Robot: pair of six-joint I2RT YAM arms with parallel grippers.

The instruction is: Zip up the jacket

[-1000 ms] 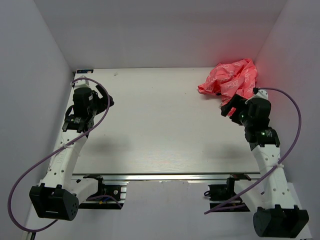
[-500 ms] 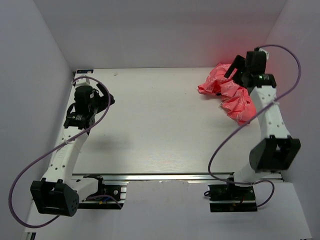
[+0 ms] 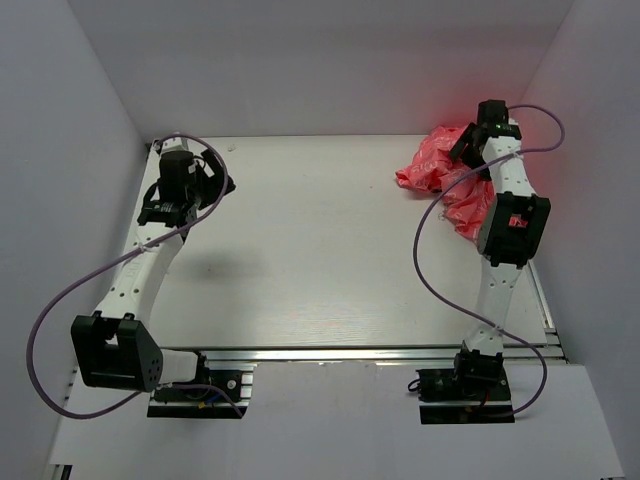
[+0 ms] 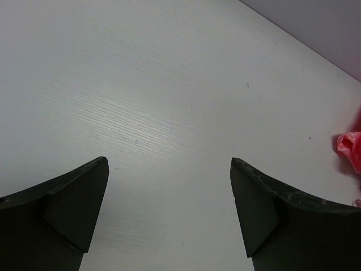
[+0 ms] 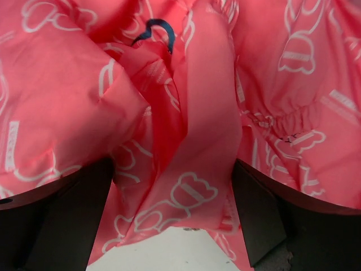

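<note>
Your jacket [image 3: 425,172] lies crumpled in the table's [image 3: 320,250] far right corner. Your right gripper [image 5: 170,169] straddles a fold, jaws wide, unclamped; your left gripper [image 4: 169,164] gapes empty near the left edge.

1. I found the jacket [image 3: 428,170] bunched in the table's [image 3: 320,260] far right corner.
2. My right gripper [image 5: 170,169] sat over it, with fabric between its fingers.
3. My left gripper [image 4: 169,164] sat at the far left, well apart.
</note>
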